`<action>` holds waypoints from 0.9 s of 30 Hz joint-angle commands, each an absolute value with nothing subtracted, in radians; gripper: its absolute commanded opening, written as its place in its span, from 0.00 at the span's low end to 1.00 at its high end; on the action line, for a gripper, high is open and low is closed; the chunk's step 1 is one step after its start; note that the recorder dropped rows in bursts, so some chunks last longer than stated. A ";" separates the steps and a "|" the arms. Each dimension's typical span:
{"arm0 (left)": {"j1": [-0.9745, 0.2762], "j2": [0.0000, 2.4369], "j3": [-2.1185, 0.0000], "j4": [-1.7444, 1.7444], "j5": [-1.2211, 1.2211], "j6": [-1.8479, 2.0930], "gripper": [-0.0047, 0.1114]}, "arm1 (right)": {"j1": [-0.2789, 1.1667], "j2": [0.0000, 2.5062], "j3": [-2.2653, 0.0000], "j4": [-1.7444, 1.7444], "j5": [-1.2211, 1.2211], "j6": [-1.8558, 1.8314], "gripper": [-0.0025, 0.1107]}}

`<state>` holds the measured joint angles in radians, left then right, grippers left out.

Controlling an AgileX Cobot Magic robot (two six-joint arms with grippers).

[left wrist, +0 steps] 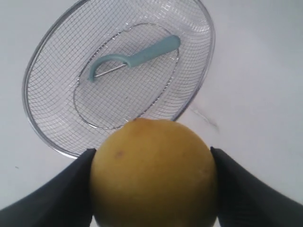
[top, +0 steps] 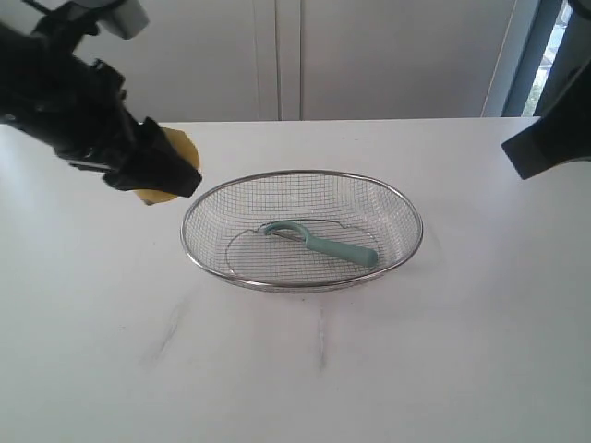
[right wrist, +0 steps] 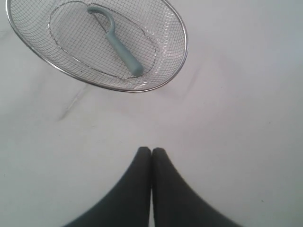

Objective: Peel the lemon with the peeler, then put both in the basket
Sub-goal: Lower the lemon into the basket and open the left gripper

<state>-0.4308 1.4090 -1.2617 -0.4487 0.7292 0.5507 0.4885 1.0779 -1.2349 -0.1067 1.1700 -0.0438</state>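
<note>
The lemon (left wrist: 154, 177) is gripped by the left gripper (left wrist: 152, 153) just beside the basket (top: 300, 172), where the peeler (top: 325, 245) lies (blade head up); the right gripper (right wrist: 151, 152) is closed, empty.

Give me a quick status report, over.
Left gripper holds lemon outside basket. Right gripper shut, empty. Peeler lies in basket. Nothing blocking.

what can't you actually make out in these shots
lemon, far side peeled or not: in the exterior view the left pincer covers most of it; in the left wrist view the bottom edge cuts it off.
right pincer: the exterior view shows only a dark block cut by the right edge.
peeler blade edge: too small in every view.
</note>
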 commanded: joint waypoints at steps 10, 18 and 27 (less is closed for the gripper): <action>-0.591 1.934 -1.742 -0.117 0.749 0.224 0.04 | 0.488 1.071 -1.221 -0.102 1.135 -0.025 0.02; -0.591 2.091 -1.751 -0.107 0.726 0.228 0.04 | 0.488 1.071 -1.221 -0.102 1.133 -0.023 0.02; -0.591 2.146 -1.751 -0.098 0.685 0.243 0.04 | 0.488 1.071 -1.221 -0.102 1.133 -0.023 0.02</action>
